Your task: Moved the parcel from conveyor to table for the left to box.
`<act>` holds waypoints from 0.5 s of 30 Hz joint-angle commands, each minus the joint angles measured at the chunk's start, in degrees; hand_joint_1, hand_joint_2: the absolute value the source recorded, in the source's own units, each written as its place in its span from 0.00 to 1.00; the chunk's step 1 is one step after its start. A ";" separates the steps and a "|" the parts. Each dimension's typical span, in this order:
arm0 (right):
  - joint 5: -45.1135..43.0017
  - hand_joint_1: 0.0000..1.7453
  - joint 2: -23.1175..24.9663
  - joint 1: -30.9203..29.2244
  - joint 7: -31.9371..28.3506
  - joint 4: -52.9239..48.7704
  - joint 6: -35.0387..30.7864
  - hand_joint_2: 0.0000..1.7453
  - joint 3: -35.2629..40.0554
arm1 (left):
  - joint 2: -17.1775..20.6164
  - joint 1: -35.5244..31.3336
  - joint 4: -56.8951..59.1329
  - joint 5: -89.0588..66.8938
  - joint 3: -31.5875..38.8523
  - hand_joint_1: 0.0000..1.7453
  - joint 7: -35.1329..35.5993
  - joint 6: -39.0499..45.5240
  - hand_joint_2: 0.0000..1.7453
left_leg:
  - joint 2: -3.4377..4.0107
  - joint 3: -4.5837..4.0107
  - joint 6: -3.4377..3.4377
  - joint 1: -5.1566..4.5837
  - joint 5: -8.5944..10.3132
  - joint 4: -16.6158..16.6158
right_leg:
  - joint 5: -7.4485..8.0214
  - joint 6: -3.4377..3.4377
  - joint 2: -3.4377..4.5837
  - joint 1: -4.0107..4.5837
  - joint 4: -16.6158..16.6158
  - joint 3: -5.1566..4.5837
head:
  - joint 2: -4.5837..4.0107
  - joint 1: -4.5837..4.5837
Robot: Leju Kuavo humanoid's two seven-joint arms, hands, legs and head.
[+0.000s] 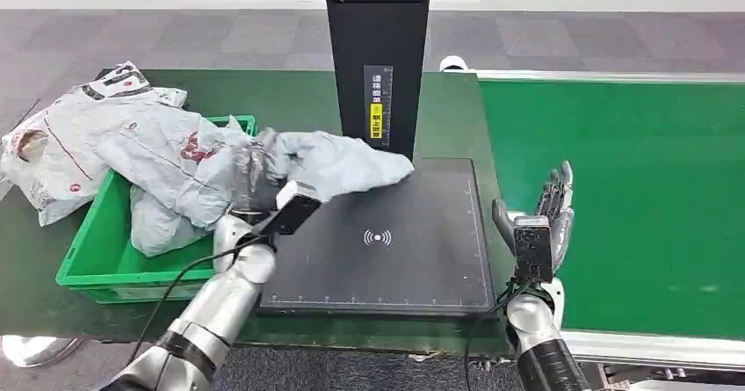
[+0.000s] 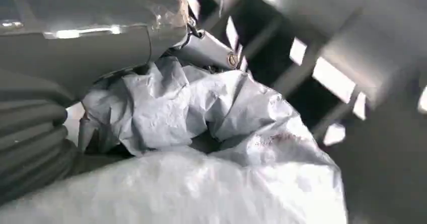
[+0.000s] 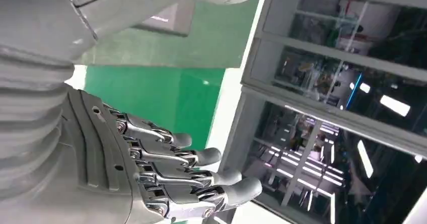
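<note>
Green plastic comes first on the left: the crate (image 1: 83,272) sits on the dark table (image 1: 22,259), heaped with grey poly mailers (image 1: 105,136) that spill over its far rim. Just right of it we see our left hand (image 1: 250,180) closed around the near-left end of the grey parcel (image 1: 338,164); in the left wrist view the crumpled film of the parcel (image 2: 201,133) bunches up against the fingers, so we judge the grip firm.

The parcel's long axis runs left to right, from the crate's right wall out across the far-left corner of the black scanner pad (image 1: 386,242), its free end lying at the foot of the black scanner post (image 1: 378,48). So the load trails away to the right of the hand that holds it, and the box lies immediately left of that hand. We judge the coming move a short carry leftward, with the trailing end needing to clear the crate wall.

Further right, our right hand (image 1: 545,220) stands at the conveyor's (image 1: 615,198) near-left edge, fingers (image 3: 201,176) straight, spread and holding nothing, well apart from the parcel.
</note>
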 commanded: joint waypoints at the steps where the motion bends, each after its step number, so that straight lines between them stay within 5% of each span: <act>1: -0.40 0.00 -0.22 -1.15 -0.13 0.64 0.17 1.00 -1.99 | 1.82 3.32 -14.51 -0.28 10.08 1.00 0.07 -0.04 1.00 | 0.15 0.09 -0.03 0.02 -0.04 -0.05 | 0.01 -0.05 0.15 0.02 -0.05 0.04 | 0.00 0.00; 4: -0.63 0.00 -0.24 -1.16 0.06 0.64 0.48 1.00 -1.89 | -3.54 3.68 -16.90 -4.08 18.75 1.00 -6.94 -0.04 1.00 | -0.09 0.01 -0.01 0.05 -0.02 -0.01 | -0.02 -0.03 -0.11 0.08 -0.08 0.06 | 0.00 0.00; 11: -0.84 0.00 -0.32 3.07 -0.24 -3.88 0.23 1.00 -3.31 | -1.00 9.37 -32.20 -1.96 32.63 1.00 -7.68 -0.04 1.00 | 0.32 0.18 -0.04 0.07 -0.14 -0.11 | -0.01 -0.06 0.33 0.08 -0.17 0.14 | 0.00 0.00; 12: -1.32 0.00 -0.38 4.19 -1.15 -4.38 -1.08 1.00 -2.72 | 5.21 11.17 -32.64 2.82 32.71 1.00 -2.63 -0.04 1.00 | 0.32 0.16 -0.06 0.04 -0.12 -0.08 | -0.03 -0.07 0.33 0.04 -0.07 0.07 | 0.00 -0.02; 13: -1.13 0.00 -0.61 4.61 -0.41 -5.41 -0.71 1.00 -3.18 | 0.26 10.14 -28.08 -1.59 37.18 1.00 -7.68 -0.04 1.00 | 0.31 0.20 -0.10 0.05 -0.14 -0.11 | -0.04 -0.09 0.33 0.05 -0.09 0.09 | 0.00 0.00; 15: -0.47 0.00 -0.71 6.08 0.12 -7.30 -0.96 1.00 -3.65 | 2.57 10.95 -19.30 -6.05 37.79 1.00 -5.19 -0.04 1.00 | 0.20 0.22 -0.14 0.02 -0.11 -0.16 | -0.03 -0.09 0.27 0.04 -0.11 0.13 | 0.00 0.00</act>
